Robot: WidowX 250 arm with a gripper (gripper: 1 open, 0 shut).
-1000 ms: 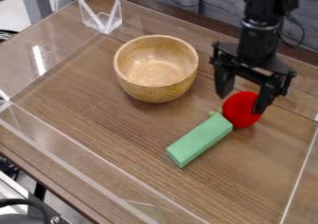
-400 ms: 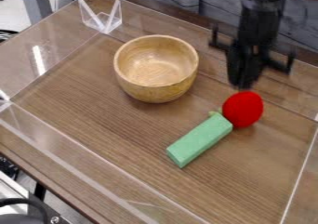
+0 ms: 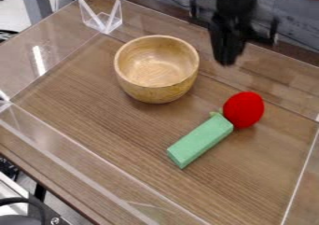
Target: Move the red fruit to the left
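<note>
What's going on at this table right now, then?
A robot arm reaches in from the far edge of the wooden table, and it isn't holding anything we can see. The red fruit sits on the tabletop beside the green block, to the right of the wooden bowl. The job is to move the fruit left, which does not look done yet.

The black two-finger gripper [image 3: 229, 53] has drawn back from the red toy fruit [image 3: 243, 108] towards the far edge of the bench [image 3: 106, 140]. One second ago its spread fingers reached down to the fruit in the view; now they appear well apart from it, and the fruit's upper side, partly covered then, shows fully. The fingers' separation has become hard to read.
</note>
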